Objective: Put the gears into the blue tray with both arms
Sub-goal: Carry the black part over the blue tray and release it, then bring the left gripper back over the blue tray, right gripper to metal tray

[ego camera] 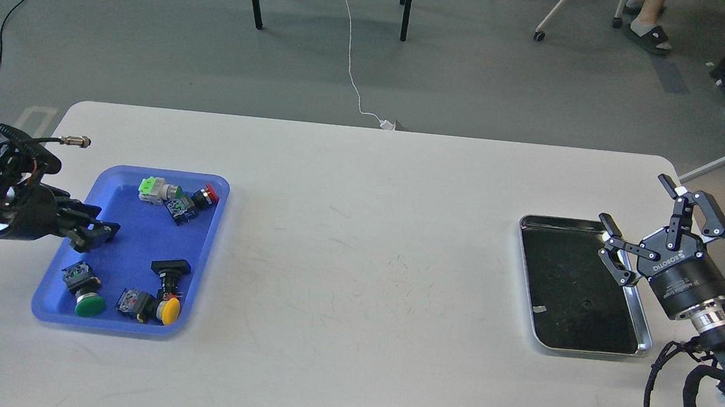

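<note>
Gears are barely showing: one tiny black disc [586, 303] is lying on the silver metal tray's black liner [568, 276], risking a missed pinch by the open right tool [641, 220]; the left tool's [100, 235] state over the bright-blue plastic tray [134, 221] cannot be told.

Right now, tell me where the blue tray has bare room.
Blue tray: bare through the middle, between the far switch cluster and the near switches. The left gripper hangs over its left rim. Both ends are crowded.

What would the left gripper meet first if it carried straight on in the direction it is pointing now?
The left gripper points down and rightward over the blue tray. Straight ahead lies bare tray floor. The gripper's height above the tray is unclear, so whether it would meet that floor first can't be told.
</note>
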Motion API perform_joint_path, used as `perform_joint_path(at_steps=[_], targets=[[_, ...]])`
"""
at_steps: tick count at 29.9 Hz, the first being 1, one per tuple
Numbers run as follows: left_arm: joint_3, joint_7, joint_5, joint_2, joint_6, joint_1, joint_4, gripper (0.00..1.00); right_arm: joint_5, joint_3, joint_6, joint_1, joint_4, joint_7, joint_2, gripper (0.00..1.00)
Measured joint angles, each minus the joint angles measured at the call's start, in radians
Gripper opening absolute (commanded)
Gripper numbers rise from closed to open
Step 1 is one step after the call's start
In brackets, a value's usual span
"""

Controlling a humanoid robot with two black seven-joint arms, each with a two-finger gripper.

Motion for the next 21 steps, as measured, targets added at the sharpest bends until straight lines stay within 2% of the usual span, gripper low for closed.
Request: perform_joint_path(at_steps=[5, 8, 11, 13, 16, 21], targets=[[-0.125, 0.0, -0.224, 0.006, 0.004, -0.049, -0.044, 0.92, 0.0, 0.001, 0.0, 0.0, 0.004, 0.0, 0.0, 0.97], [-0.209, 0.0, -0.452, 0.017, -0.001, -0.057, -0.141, 0.97, 0.0, 0.0, 0.0, 0.0, 0.008, 0.0, 0.001, 0.98], [-0.245, 0.0, -0.741, 0.038, -0.002, -0.047, -0.269, 0.98, 0.0, -0.001, 0.0, 0.003, 0.019, 0.0, 0.001, 0.98], [-0.258, 0.0, -0.945, 0.041, -0.002, -0.02, -0.345, 0.98, 0.0, -0.002, 0.0, 0.007, 0.053, 0.0, -0.002, 0.98], [-0.293, 0.0, -1.161, 0.015, 0.0, 0.028, -0.395, 0.98, 0.0, -0.003, 0.0, 0.01, 0.106, 0.0, -0.015, 0.97], [-0.475, 0.0, -1.276, -0.116, 0.007, 0.203, -0.402, 0.98, 0.0, -0.008, 0.0, 0.038, 0.121, 0.0, -0.033, 0.98]])
